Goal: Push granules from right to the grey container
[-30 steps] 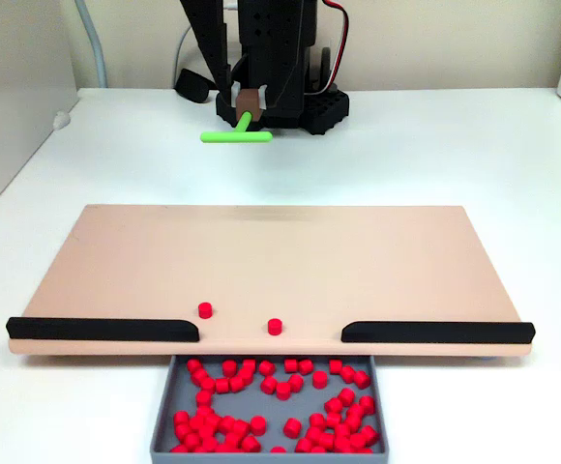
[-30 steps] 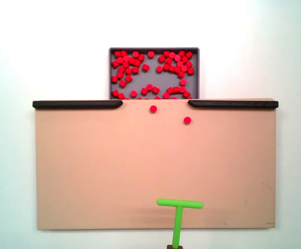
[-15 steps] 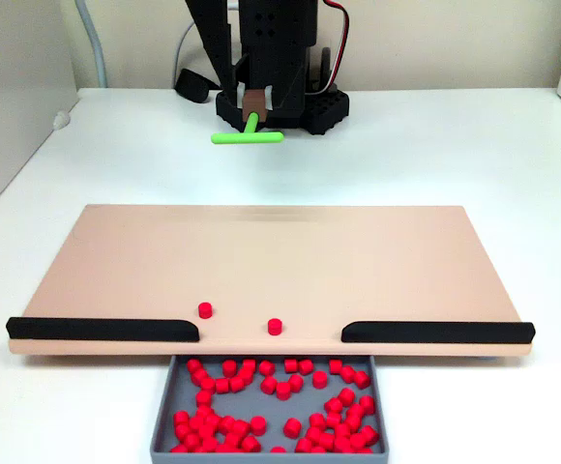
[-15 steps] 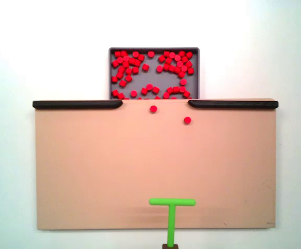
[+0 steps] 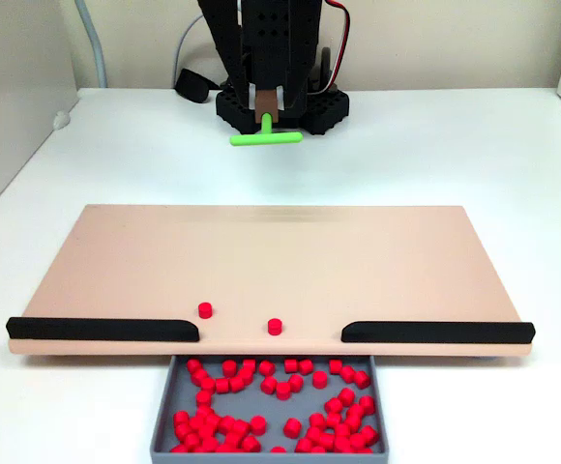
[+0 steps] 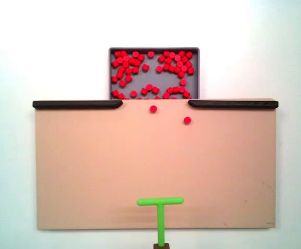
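left: black strip (image 5: 102,330) on tan board (image 5: 271,261) | middle: two red granules (image 5: 205,310) loose on the board by the gap; many more lie in the grey container (image 5: 162,411) at its near edge | far: gripper (image 5: 266,114) closed on green T-shaped pusher stick (image 5: 266,137) | right: second black strip (image 5: 435,333)

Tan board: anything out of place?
Two granules sit loose on the tan board, just short of the gap between the black strips, while the rest lie in the grey container. Nothing else stands out.
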Available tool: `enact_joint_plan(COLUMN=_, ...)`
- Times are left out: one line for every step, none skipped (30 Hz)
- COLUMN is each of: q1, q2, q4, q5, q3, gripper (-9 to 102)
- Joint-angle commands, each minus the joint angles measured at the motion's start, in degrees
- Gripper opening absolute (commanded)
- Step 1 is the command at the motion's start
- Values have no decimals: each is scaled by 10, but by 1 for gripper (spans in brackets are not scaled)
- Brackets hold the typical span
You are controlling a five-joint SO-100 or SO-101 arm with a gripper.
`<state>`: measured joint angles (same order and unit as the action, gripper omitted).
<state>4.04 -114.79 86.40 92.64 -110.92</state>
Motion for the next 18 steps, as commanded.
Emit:
enact_joint_plan(q1=-4, q2=1, q4=-2, q5=5, q3=11, gripper=0)
enact_joint_plan(q1=-5, q2=2, q4=-3, q5=5, q3=11, gripper=0)
enact_joint_plan(q1=-5, q2=3, q4=-3, q5=5, q3=11, gripper=0)
enact_joint_plan(q1=-5, q2=4, q4=-3, q5=5, q3=11, gripper=0)
enact_joint_plan(q1=-5, q2=4, q4=-3, q5=5, q3=11, gripper=0)
enact_joint_plan(q1=-5, q2=4, q4=-3, q5=5, q3=11, gripper=0)
enact_joint_plan(q1=-5, q2=5, q4=-2, q5=5, q3=11, gripper=0)
enact_joint_plan(q1=-5, q2=7, q4=0, q5=5, q3=11, gripper=0)
enact_joint_plan(q1=-5, q2=8, q4=0, q5=7, q3=11, gripper=0)
enact_joint_plan(q1=-5, q2=9, q4=0, q5=7, q3=11, gripper=0)
enact_joint_plan(q1=-6, q2=10, q4=1, q5=7, q3=11, gripper=0)
enact_joint_plan(q1=-6, q2=10, q4=1, q5=7, q3=11, gripper=0)
enact_joint_plan(q1=-6, q2=10, q4=-1, q5=7, q3=11, gripper=0)
enact_joint_plan(q1=-6, q2=10, q4=-2, q5=6, q3=11, gripper=0)
enact_joint_plan(q1=-8, q2=10, q4=-3, q5=4, q3=11, gripper=0)
enact_joint_plan(q1=-11, q2=10, q4=-3, q5=0, q3=11, gripper=0)
enact_joint_plan(q1=-15, q2=10, q4=-3, q5=-4, q3=11, gripper=0)
enact_joint_plan(q1=-18, q2=10, q4=-3, q5=-7, q3=11, gripper=0)
